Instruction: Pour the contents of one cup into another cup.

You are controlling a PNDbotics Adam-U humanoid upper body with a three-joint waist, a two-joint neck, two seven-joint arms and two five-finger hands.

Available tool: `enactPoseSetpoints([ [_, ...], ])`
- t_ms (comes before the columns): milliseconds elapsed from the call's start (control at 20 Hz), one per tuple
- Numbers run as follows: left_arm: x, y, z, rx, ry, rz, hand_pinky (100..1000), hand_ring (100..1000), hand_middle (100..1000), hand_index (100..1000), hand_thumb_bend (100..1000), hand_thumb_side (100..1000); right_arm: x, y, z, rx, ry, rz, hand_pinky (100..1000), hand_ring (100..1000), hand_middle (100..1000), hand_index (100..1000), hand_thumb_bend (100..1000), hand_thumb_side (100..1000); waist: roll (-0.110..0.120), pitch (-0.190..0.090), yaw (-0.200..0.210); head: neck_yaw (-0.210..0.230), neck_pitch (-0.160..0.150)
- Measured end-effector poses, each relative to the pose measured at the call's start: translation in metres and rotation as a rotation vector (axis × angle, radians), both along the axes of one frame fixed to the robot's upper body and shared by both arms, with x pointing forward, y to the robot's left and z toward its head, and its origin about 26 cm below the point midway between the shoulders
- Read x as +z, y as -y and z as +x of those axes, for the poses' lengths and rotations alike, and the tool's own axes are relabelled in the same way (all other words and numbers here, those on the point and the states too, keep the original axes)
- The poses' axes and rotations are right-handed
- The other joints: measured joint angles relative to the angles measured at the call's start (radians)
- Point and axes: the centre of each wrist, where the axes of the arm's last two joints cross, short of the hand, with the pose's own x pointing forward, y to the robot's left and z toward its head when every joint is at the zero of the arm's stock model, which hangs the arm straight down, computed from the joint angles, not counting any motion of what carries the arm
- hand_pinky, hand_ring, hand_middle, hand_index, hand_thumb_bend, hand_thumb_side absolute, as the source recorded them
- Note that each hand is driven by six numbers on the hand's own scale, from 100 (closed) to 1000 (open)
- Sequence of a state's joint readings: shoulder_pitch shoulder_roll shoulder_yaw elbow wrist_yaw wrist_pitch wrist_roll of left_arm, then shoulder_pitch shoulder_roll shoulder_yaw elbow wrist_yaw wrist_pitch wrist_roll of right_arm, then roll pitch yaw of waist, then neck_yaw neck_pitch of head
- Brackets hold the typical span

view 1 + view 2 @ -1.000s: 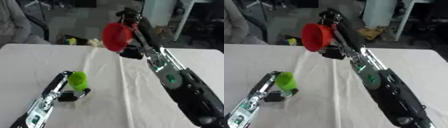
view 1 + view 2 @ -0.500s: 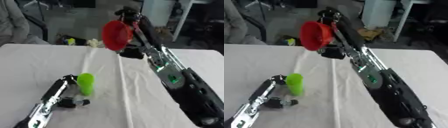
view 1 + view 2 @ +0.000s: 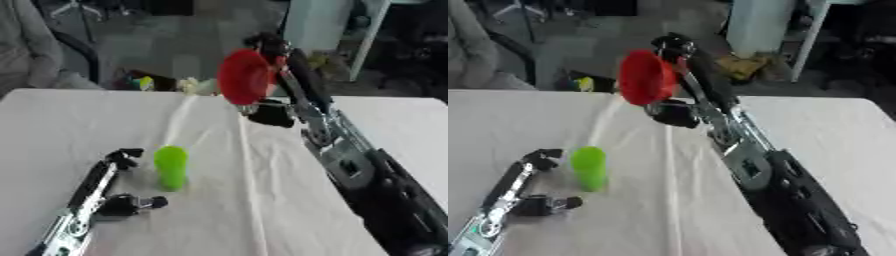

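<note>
right arm stretched far forward and up from the lower right corner, black with silver joints, right hand [image 3: 262, 47] raised high at the far side, fingers curled round the red cup [image 3: 242, 77]. left arm lying low at the lower left, left hand [image 3: 118, 182] open, fingers and thumb spread apart, holding nothing.

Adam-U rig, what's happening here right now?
The right hand holds a red cup up in the air over the far side of the table, tipped on its side. A green cup stands upright on the white cloth nearer the robot. The left hand sits open just beside the green cup, not gripping it. Whether anything is in either cup cannot be made out.
</note>
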State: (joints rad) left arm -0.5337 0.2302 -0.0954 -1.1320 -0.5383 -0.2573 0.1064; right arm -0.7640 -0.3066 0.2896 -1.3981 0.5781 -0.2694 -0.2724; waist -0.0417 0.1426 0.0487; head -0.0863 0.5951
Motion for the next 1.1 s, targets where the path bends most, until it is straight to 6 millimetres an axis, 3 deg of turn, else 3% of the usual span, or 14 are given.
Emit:
enactPoseSetpoints([
  [450,0.047,-0.007,-0.01,0.05,0.128,-0.186,727,705,746,846,836,712,-0.048,0.027,0.013,-0.114,-0.216,0.083,892,810,413,600,100,245,0.011,0.009,0.011,-0.01,0.0],
  [750,0.075,-0.007,-0.016,-0.027,0.136,-0.352,728,701,744,844,828,724,-0.087,0.023,0.02,-0.106,-0.357,0.077,893,817,421,610,100,271,0.016,0.017,0.02,-0.014,-0.003],
  [1100,0.081,-0.005,-0.02,-0.077,0.118,-0.404,732,700,743,843,829,729,-0.125,0.014,0.017,-0.047,-0.451,0.006,901,826,460,635,100,324,0.018,0.018,0.023,-0.021,-0.004],
])
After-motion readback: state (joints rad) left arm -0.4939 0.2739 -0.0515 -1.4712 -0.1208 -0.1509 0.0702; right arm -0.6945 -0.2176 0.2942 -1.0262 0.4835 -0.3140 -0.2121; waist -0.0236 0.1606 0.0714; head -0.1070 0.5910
